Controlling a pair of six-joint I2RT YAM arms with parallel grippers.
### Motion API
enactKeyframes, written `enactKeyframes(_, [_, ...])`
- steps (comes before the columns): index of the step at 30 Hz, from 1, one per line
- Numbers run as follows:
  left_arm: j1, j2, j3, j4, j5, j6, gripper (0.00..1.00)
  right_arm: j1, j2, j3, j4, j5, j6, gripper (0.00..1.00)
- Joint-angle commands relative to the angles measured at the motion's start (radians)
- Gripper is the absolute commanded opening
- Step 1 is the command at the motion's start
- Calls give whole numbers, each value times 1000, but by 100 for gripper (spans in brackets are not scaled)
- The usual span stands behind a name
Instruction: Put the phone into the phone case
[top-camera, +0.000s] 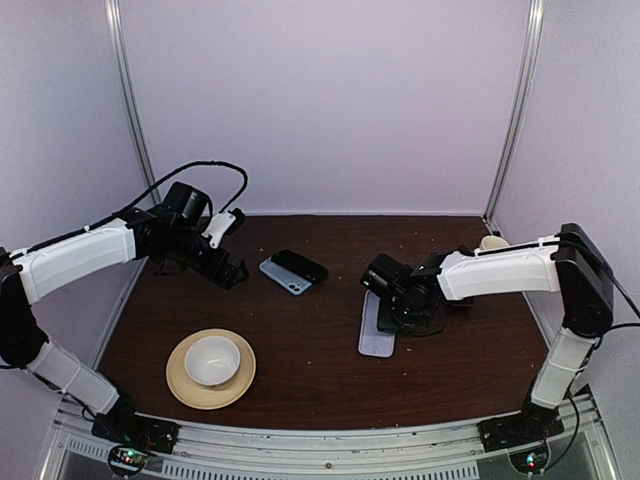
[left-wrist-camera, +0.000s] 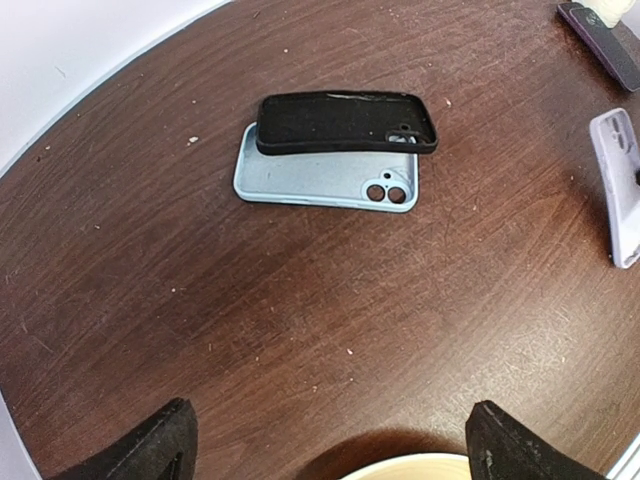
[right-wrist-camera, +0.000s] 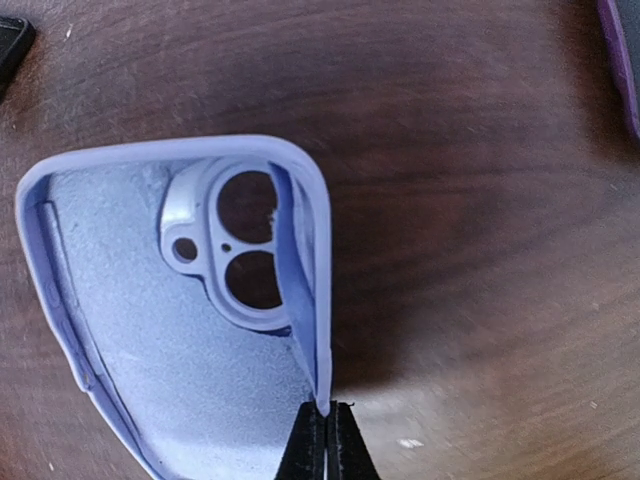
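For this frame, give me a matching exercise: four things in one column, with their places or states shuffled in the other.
Things
A. matte black phone-sized slab
B. lavender phone case with camera cutout
C. white ceramic bowl
D. left gripper

Places or states
1. sits on the tan plate
2. open above the dark wooden table
3. rim pinched by the right gripper
4. lies askew over the light-blue phone-sized piece

Pairs: A-4, B-3, C-1, D-2
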Motion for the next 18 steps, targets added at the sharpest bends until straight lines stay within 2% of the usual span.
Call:
enactKeyframes(1, [4,-6,5,18,9,-9,98,5,53,77,-27,34,-6,0])
enactKeyframes(8, [4,-4,4,17,14,-5,97,1,150,194,-128,4,-183,0])
enactKeyframes(14, [4,5,5,14,21,-2,98,-23,167,225,-132,-35,-215,2])
enactKeyframes(15, [4,5,5,13,20,-1,98,-32,159,228,-130,-38,-230,13])
enactKeyframes(18, [4,8,5,13,24,-1,98,-73,115,264,-155,-40,-317,61])
